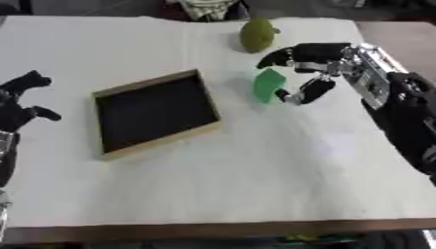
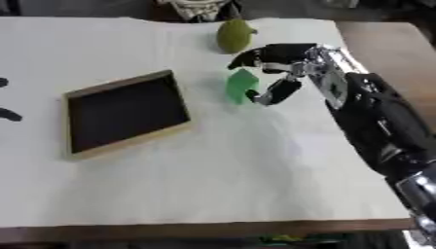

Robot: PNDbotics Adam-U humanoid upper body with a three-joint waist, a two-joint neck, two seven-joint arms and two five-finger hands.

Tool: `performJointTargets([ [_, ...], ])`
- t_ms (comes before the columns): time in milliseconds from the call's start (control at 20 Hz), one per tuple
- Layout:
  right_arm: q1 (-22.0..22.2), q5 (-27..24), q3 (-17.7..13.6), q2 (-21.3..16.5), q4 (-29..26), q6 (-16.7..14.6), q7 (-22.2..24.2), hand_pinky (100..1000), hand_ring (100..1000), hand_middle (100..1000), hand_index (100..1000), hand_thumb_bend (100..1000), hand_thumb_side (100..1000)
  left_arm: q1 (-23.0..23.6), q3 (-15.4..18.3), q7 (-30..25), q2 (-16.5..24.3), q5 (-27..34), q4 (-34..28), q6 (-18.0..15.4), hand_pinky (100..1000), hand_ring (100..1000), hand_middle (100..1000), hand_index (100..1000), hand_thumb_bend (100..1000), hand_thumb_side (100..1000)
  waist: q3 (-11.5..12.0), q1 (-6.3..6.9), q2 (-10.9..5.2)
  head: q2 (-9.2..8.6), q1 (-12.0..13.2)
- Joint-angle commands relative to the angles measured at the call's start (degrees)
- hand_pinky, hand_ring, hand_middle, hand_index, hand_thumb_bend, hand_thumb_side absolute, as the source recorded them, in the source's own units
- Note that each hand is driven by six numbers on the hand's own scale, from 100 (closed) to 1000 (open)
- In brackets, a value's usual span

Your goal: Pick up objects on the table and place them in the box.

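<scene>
A desk (image 1: 281,185) covered with a white cloth fills most of both views, with a strip of its brown front edge along the bottom of the frame.

Left of the frame's middle lies the box (image 1: 156,113), a shallow square tray with a pale wooden rim and a dark inside. It sits askew on the cloth, and nothing shows inside it.

The right hand (image 1: 313,68) comes in from the right side of the frame, its black and silver arm running down toward the lower right corner. Its fingers and thumb are curled toward each other around a small cube-shaped green piece (image 1: 269,84), which stands just right of the box. The thumb's tip touches the piece's lower right side, and the fingers arch over its top. Whether the piece is lifted off the cloth or rests on it cannot be told.

Just above that hand, near the top middle of the frame, a yellow-green pear-shaped fruit (image 2: 233,34) sits on the cloth, close to the fingers but apart from them.

The left hand (image 1: 22,99) shows at the left edge of the frame, well apart from the box, with its fingers spread and relaxed and nothing in it.
</scene>
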Motion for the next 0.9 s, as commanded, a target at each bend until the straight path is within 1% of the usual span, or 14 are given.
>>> performJointTargets([
  [50,-1.37,0.41,-0.83,-1.09,-0.25,-0.32,0.55,935,968,936,1000,100,409,-0.39,-0.13,-0.25,0.85,0.24,-0.65,-0.14,559,989,750,840,498,852,0.07,0.20,-0.74,0.27,-0.15],
  [650,-1.28,3.02,-1.58,-0.14,2.79,-0.31,-0.01,934,968,933,1000,100,481,-0.50,-0.21,-0.47,0.78,0.31,-0.70,-0.21,560,991,751,840,494,854,0.36,0.42,-0.56,0.27,-0.31],
  [900,-1.26,4.74,-2.11,0.16,4.02,-0.10,-0.53,934,967,933,1000,100,481,-0.49,-0.22,-0.55,0.73,0.28,-0.69,-0.24,560,991,751,840,493,857,0.41,0.47,-0.46,0.27,-0.33],
])
